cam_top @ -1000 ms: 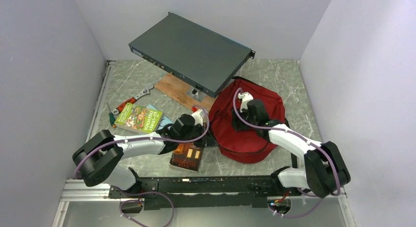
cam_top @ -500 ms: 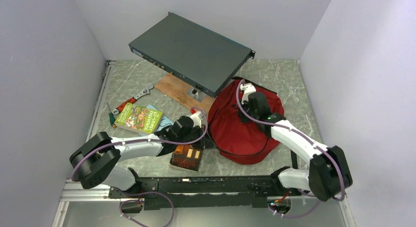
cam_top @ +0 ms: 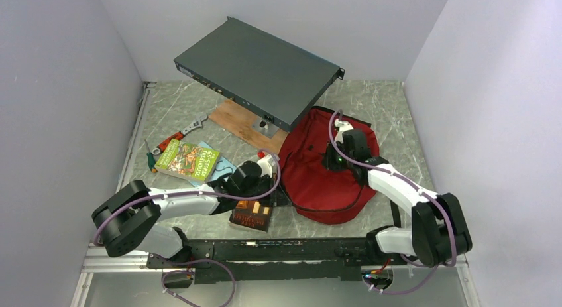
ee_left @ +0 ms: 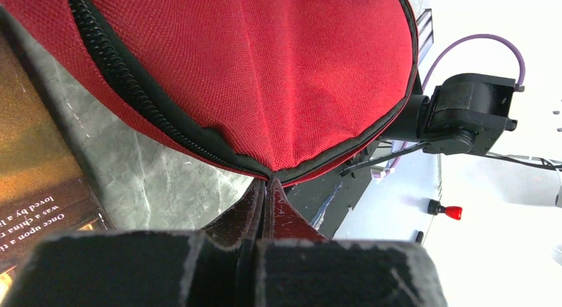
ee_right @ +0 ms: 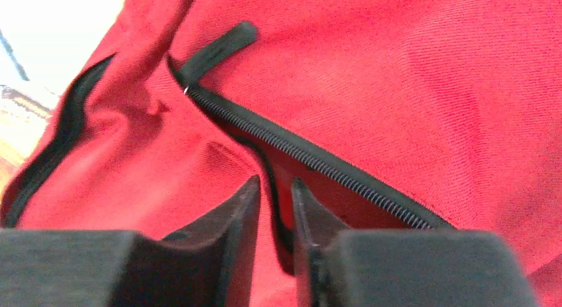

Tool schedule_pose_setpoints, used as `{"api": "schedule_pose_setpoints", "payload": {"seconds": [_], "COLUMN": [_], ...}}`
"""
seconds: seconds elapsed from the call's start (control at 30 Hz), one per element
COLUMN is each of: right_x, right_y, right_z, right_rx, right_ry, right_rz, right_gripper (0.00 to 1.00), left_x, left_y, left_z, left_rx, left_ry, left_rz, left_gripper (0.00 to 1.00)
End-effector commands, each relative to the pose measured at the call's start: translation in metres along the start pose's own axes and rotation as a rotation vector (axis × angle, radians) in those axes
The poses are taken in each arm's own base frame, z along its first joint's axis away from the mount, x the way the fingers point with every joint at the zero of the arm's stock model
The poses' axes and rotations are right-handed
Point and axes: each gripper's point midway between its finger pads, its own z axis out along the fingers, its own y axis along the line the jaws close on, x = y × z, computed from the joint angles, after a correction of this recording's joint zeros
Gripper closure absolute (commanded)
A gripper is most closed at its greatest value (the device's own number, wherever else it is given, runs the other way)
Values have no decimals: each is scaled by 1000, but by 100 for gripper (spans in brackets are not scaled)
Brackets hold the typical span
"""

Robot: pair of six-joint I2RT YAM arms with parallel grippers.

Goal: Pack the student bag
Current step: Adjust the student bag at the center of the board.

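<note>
The red soft fabric backpack [cam_top: 331,171] lies at three o'clock on the marble tabletop [cam_top: 371,101]. Left hand [ee_left: 266,187] is clenched on its edge; right hand [ee_right: 273,194] pinches the open zipper's lip [ee_right: 270,181].

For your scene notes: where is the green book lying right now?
Overhead view: the green book lies on the table's left side, beyond the left arm.

Plain pale walls [cam_top: 59,88] enclose three sides of a grey marbled desk [cam_top: 371,98]. Even light falls throughout.
</note>
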Motion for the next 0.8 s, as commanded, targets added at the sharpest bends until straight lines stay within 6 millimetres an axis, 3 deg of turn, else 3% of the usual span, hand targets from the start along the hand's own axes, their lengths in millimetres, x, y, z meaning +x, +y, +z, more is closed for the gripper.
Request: {"api": "schedule_pose_setpoints", "payload": {"seconds": [0.0, 0.1, 0.2, 0.3, 0.4, 0.47, 0.63, 0.77], "right_x": [-26, -39, -57, -74, -68, -58, -29, -12], "right_y": [29, 41, 39, 42, 42, 49, 79, 64], "right_z": [-25, -40, -42, -26, 1, 13, 16, 14], "right_rx": [-132, -177, -165, -165, -174, -206, -209, -36], "right_ry": [-100, -162, -225, -223, -154, -107, -121, -187], "right_rz": [61, 136, 213, 235, 243, 215, 45, -91], "right_gripper": [69, 55, 38, 36, 42, 54, 68, 76], "left_x": [7, 10, 12, 14, 13, 13, 19, 26], "left_y": [-2, 4, 6, 7, 8, 7, 14, 22], "left_z": [1, 3, 6, 8, 9, 9, 10, 14], "left_rx": [19, 8, 6, 6, 1, 2, -18, -23], "left_ry": [17, 24, 34, 42, 42, 41, 49, 70], "left_rz": [3, 0, -7, -8, -8, -5, -9, -30], "left_gripper": [100, 100, 100, 100, 100, 100, 100, 100]}}
